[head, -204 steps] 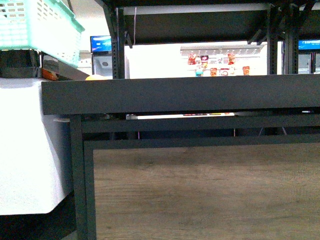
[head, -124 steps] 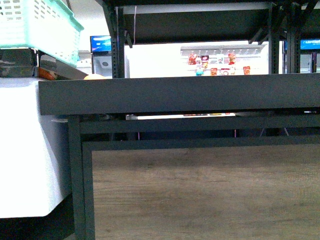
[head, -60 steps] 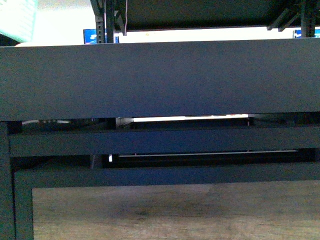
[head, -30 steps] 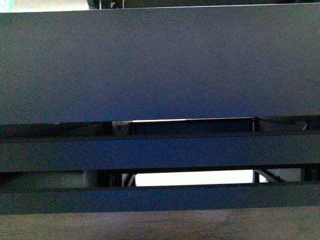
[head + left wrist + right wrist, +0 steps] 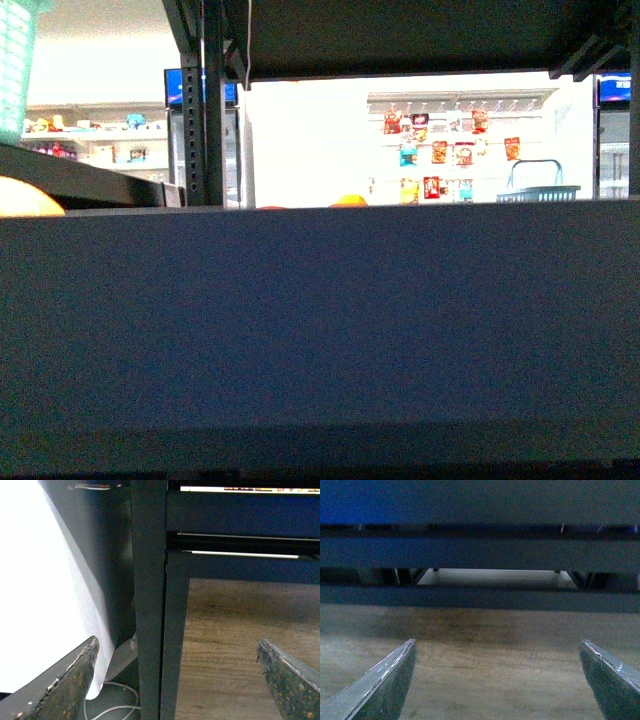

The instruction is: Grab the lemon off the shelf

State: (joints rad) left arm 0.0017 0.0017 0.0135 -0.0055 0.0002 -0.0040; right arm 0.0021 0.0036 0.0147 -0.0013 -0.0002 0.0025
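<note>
Dark metal fills the lower half of the front view: the raised front edge of the shelf [image 5: 320, 320] is seen from close by. An upright perforated post [image 5: 205, 120] rises behind it on the left, and the underside of an upper tier [image 5: 400, 35] runs across the top. Two rounded crests are seen just over the edge: a pale yellow crest [image 5: 22, 198] at the far left border, and a small orange crest [image 5: 349, 201] near the middle. Which of the two is the fruit of the task cannot be told, since most of each is hidden. A green basket [image 5: 15, 60] is cut off at the upper left corner, and a blue basket [image 5: 540, 185] shows beyond the edge on the right, before bright wall racks [image 5: 440, 130] of goods.

The left claw [image 5: 177, 642] is spread wide with nothing between its fingers. It is faced toward a dark corner leg [image 5: 150, 605] of the shelf, beside the wood-grain panel [image 5: 235, 645] and a white surface [image 5: 40, 580].

The right claw [image 5: 497, 642] is likewise spread wide and empty — pointed at the panel below dark crossbars [image 5: 480, 552].
</note>
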